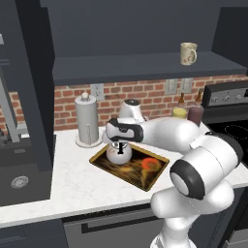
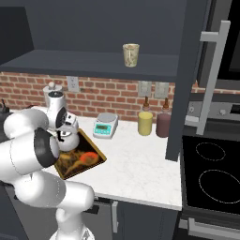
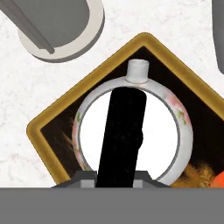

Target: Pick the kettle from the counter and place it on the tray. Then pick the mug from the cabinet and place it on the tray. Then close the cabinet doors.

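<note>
**Kettle on the tray, claw directly above it**

Left base view: the kettle (image 1: 118, 154) sits on the tray (image 1: 145, 177), at the tray's far left corner. The tray lies on the white worktop (image 1: 72, 189), set at an angle to its front edge. The claw (image 1: 119, 145) hangs straight over the kettle at its black handle, and the arm reaches in from the right. Whether the fingers grip the handle or stand just clear of it cannot be told here. A tall grey paper-towel roll (image 1: 87, 119) stands just beyond the tray to the left, against the brick wall. The mug (image 1: 188, 53) stands on the shelf of the open cabinet (image 1: 145, 65), up and to the right. A yellow jar (image 1: 179, 113) and a maroon jar (image 1: 196, 114) stand on the worktop by the wall on the right.

Right base view: the arm covers part of the kettle (image 2: 67, 137), which shows at the far corner of the tray (image 2: 82, 159). A small white and teal scale (image 2: 105, 125) stands just to the right of the tray. The mug (image 2: 131, 55) is on the cabinet shelf above. An open cabinet door (image 2: 185, 79) with a long silver handle (image 2: 211, 75) stands on the right.

Hand view: the camera looks straight down on the kettle (image 3: 175, 118), its spout pointing to the top of the picture and its black handle (image 3: 122, 135) running down the middle. The golden tray (image 3: 48, 127) rim frames it as a corner. The fingertips are hidden, so the claw's state cannot be told.
</note>
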Robot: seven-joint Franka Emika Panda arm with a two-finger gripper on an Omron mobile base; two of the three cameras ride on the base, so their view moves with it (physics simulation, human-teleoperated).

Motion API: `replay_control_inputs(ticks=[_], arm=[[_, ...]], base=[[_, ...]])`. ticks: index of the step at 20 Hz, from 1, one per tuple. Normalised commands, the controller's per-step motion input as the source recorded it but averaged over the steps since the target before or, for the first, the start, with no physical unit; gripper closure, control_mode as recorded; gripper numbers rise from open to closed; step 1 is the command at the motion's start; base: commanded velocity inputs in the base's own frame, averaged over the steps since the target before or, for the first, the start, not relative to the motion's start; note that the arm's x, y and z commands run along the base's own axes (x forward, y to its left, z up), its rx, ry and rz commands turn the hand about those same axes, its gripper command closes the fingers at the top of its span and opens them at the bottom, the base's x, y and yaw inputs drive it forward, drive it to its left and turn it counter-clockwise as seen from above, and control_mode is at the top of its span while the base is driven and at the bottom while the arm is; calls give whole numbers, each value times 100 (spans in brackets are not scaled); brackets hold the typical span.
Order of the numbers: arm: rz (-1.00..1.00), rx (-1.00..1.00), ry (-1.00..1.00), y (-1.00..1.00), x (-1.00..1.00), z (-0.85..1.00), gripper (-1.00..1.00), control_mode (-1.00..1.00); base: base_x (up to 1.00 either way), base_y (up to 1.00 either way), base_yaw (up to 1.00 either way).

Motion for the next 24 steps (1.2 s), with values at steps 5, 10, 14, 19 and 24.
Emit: replay_control_inputs(ticks=[5,10,14,19,24], arm=[[0,0,0,16,18,-34,100,-100],[0,0,0,2,0,-37,-100,-100],[0,0,0,-2,-5,-26,-100,-100],[0,0,0,-1,-14,-19,-100,-100],[-2,0,0,-2,-22,-2,-100,-100]], base=[[0,0,0],[0,0,0],[0,0,0],[0,0,0],[0,0,0]])
